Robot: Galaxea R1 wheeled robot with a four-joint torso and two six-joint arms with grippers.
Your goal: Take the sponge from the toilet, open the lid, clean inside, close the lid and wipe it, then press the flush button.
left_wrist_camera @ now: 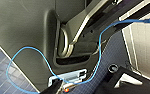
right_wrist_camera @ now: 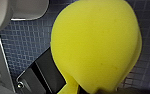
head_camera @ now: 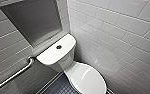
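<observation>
The sponge (right_wrist_camera: 96, 45) is seen close up in the right wrist view, bulging and squeezed at its lower end, where it is pinched by the right tool (right_wrist_camera: 98, 91). It is held clear of the toilet (head_camera: 66, 62), above the dark blue tiled floor (right_wrist_camera: 23, 42), with a white curved part of the ceramic seen near it.

In the head view the toilet is set in a corner of white tiled wall (head_camera: 116, 32). The lid (head_camera: 87, 80) is lowered flat over the bowl. The flush button (head_camera: 58, 47) is seen as a dark round spot in the middle of the tank top. A metal grab bar (head_camera: 14, 74) is fixed to the wall beside the tank, and a grey recessed panel (head_camera: 31, 20) is set above it.

The left tool (left_wrist_camera: 91, 87) is held low over the floor near the wall, with a blue cable (left_wrist_camera: 28, 50) looped across the arm; whether it is spread or pressed together cannot be told.
</observation>
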